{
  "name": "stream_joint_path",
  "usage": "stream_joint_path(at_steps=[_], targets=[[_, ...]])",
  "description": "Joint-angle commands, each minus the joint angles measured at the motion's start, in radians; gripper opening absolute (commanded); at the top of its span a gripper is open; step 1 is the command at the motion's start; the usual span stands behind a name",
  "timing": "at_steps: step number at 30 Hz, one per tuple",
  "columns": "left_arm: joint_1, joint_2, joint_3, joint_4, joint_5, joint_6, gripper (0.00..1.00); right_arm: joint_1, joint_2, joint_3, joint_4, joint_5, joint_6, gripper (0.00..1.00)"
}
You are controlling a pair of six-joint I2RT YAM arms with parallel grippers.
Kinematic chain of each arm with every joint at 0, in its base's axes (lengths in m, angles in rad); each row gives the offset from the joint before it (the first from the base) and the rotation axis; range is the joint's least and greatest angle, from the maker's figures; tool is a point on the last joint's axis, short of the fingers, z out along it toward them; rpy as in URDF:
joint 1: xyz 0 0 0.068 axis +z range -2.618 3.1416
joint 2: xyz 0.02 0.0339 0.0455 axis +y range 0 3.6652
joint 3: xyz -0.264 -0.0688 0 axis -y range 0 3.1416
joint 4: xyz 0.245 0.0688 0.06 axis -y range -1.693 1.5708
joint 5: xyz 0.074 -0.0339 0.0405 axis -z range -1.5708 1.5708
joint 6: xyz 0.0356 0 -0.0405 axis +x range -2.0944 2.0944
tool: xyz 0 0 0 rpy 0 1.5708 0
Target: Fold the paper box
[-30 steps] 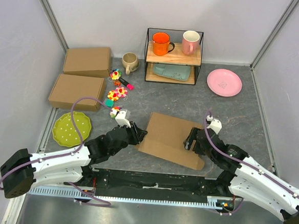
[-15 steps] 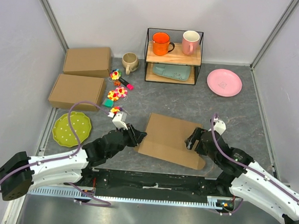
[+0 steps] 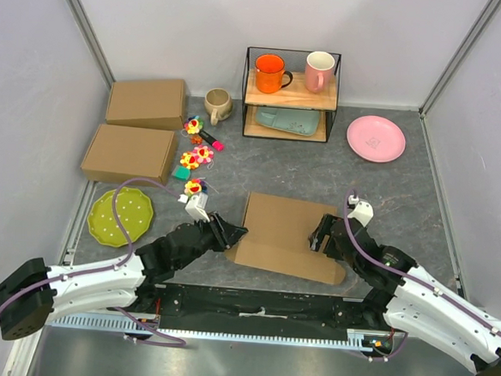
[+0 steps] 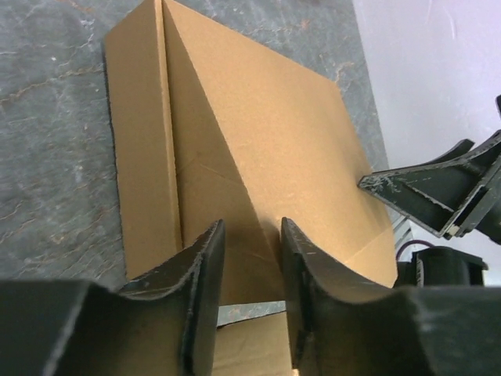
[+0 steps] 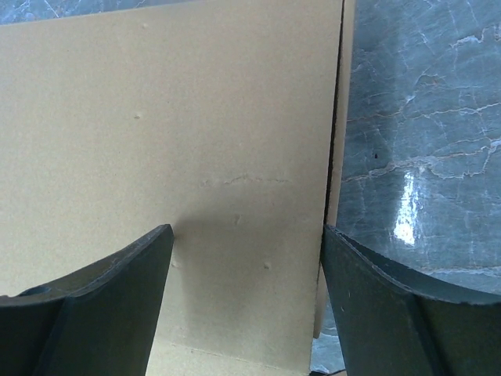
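L tool (image 3: pixel 232 235) part spread at box (image 3: pixel 286 233) edge, grip unclear; R tool (image 3: pixel 317 237) spread wide over box top, on surface (image 3: pixel 387 198).

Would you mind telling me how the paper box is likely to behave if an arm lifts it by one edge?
The paper box is thin corrugated card, so probably light. It will likely stay stiff across its panels but hinge at the crease. Its smooth face may slip between the fingers.

No legible text or labels
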Motion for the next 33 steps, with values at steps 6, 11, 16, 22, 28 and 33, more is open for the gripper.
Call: stream_joint_path(at_steps=[6, 11, 16, 22, 28, 33], targets=[[-0.002, -0.004, 0.089, -0.38, 0.056, 0.054, 0.61, 0.005, 0.007, 0.008, 0.05, -0.023, -0.003, 0.84], [-0.001, 0.024, 0.095, -0.394, 0.094, 0.061, 0.63, 0.005, 0.01, 0.011, 0.052, -0.026, -0.007, 0.84], [0.002, 0.044, 0.104, -0.356, 0.16, 0.079, 0.62, 0.005, 0.015, 0.006, 0.057, -0.027, -0.007, 0.84], [0.013, 0.148, 0.113, -0.331, 0.251, 0.076, 0.62, 0.005, 0.04, 0.003, 0.096, -0.053, -0.003, 0.84], [0.042, 0.124, 0.052, -0.225, 0.317, 0.035, 0.57, 0.005, 0.027, -0.009, 0.112, -0.063, -0.001, 0.84], [0.048, 0.049, 0.029, -0.23, 0.292, 0.039, 0.19, 0.005, 0.003, -0.02, 0.112, -0.06, 0.0, 0.84]])
